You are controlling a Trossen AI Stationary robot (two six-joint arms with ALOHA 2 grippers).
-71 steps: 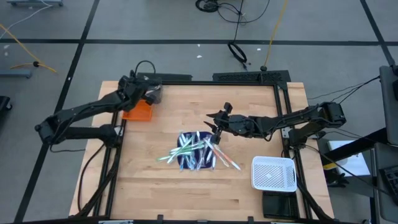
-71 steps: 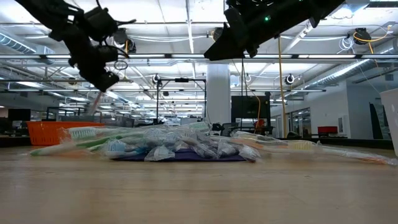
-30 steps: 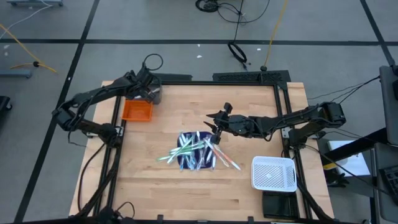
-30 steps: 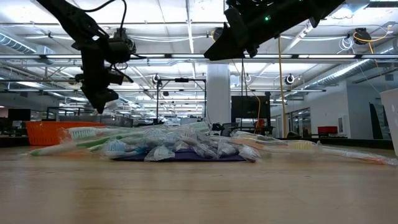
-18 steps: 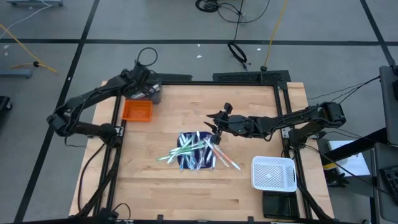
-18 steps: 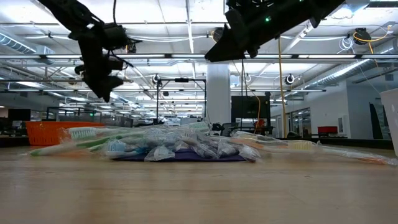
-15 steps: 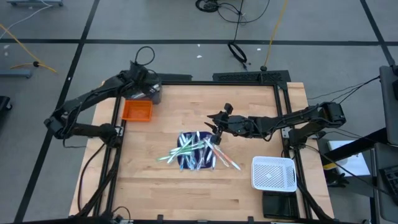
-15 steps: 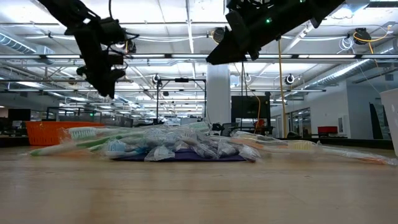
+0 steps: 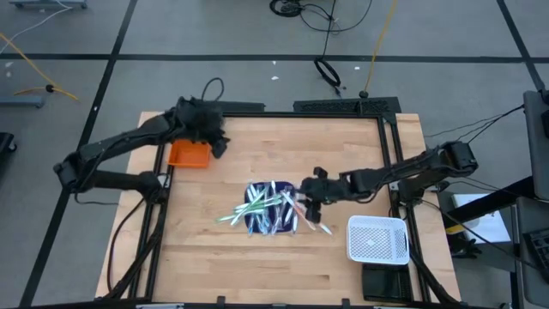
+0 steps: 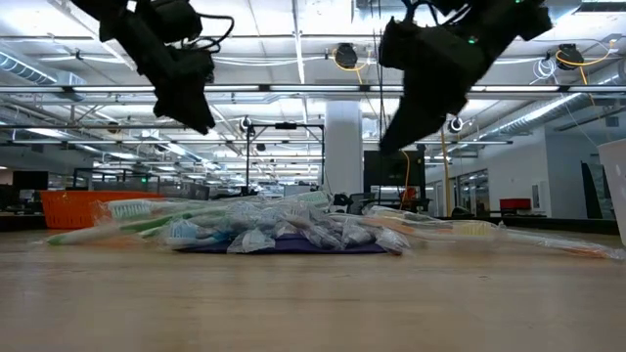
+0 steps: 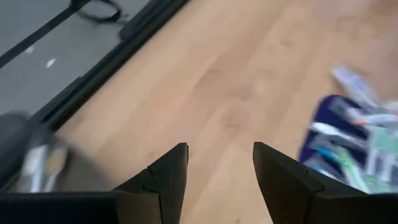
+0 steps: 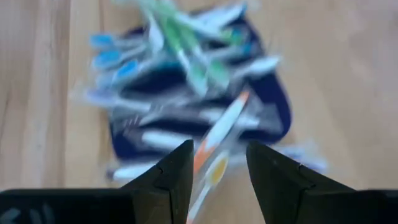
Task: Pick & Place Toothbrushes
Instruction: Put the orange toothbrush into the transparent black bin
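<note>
Centrally, toothbrushes [image 9: 273, 209] heaped on dark blue mat [image 9: 271, 216] mid-counter [image 9: 257, 266]. Right claw [image 9: 307, 205] hovers above heap's right edge, fingers apart, nothing between them. Left claw [image 9: 218, 146] raised beside orange bin [image 9: 190, 154] at far left corner, fingers apart, empty. White basket [image 9: 377, 239] at near right.

Left tool [image 9: 220, 146] raised near the counter's far left corner, fingers [image 11: 163, 177] parted, empty. Right tool [image 9: 310, 204] low over the counter's middle, fingers [image 12: 169, 177] parted, empty.
</note>
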